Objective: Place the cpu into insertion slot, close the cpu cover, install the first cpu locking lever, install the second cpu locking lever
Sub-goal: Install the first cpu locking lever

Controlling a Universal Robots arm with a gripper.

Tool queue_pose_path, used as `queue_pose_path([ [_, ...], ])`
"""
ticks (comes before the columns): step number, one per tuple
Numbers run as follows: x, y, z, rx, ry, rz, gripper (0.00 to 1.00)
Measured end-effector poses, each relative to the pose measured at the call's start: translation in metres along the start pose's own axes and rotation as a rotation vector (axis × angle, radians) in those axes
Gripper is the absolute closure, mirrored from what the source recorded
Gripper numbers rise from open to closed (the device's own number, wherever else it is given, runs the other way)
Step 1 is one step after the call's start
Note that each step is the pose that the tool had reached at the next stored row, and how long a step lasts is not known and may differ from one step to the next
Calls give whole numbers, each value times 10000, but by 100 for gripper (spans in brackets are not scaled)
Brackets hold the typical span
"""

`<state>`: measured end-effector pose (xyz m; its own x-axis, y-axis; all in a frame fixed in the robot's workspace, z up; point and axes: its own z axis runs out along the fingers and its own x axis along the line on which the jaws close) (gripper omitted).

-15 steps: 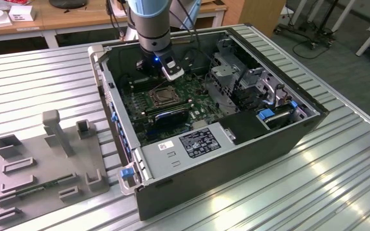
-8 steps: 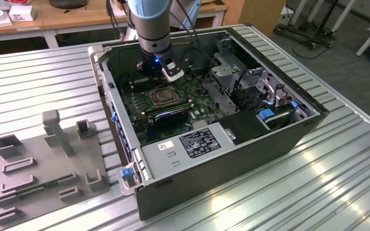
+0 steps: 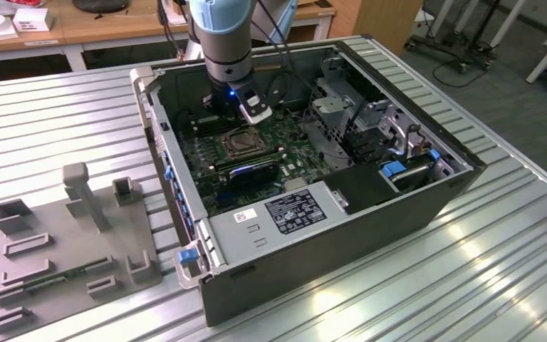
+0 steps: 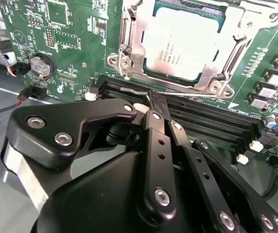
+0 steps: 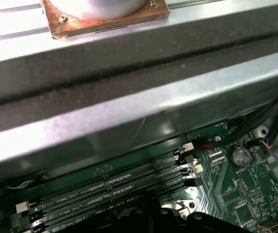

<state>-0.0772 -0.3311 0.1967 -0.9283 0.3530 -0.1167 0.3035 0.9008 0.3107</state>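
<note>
Above the memory slots (image 4: pixel 217 124), the gripper (image 4: pixel 161 109), fingers pinched together, faces the cpu (image 4: pixel 182 43) seated under its lowered cpu cover (image 4: pixel 138 46); lever latching unclear.

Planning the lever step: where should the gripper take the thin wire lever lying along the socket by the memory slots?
Likely its bent free end, approached from above on the memory slots side. The locking lever is a thin rod lying flat along the cpu cover, so the offset end offers the most clearance. The gripper sits beside it.
</note>
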Motion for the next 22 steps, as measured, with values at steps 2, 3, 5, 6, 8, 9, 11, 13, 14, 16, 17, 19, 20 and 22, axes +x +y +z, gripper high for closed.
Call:
queue_pose_path([
  [2,0,-1,8,3,-1,0,89],
  [3,2,1,11,4,-1,-1,89],
  [5,6,9,17,2,-2,-1,89],
  [6,9,16,20,3,-2,0,89],
  [8,14,30,25,2,-2,-1,89],
  [9,17,35,28,-5,2,-1,89],
  [11,19,43,31,-2,-3,0,89],
  [13,19,43,30,0,-2,-2,89],
  [14,19,43,30,1,-1,-1,89],
  [16,20,43,29,2,-1,0,89],
  [17,20,43,29,1,-2,-1,89],
  [19,20,43,29,1,-1,-1,89],
  [20,20,43,29,2,-1,0,89],
  [22,18,48,13,3,-1,0,89],
])
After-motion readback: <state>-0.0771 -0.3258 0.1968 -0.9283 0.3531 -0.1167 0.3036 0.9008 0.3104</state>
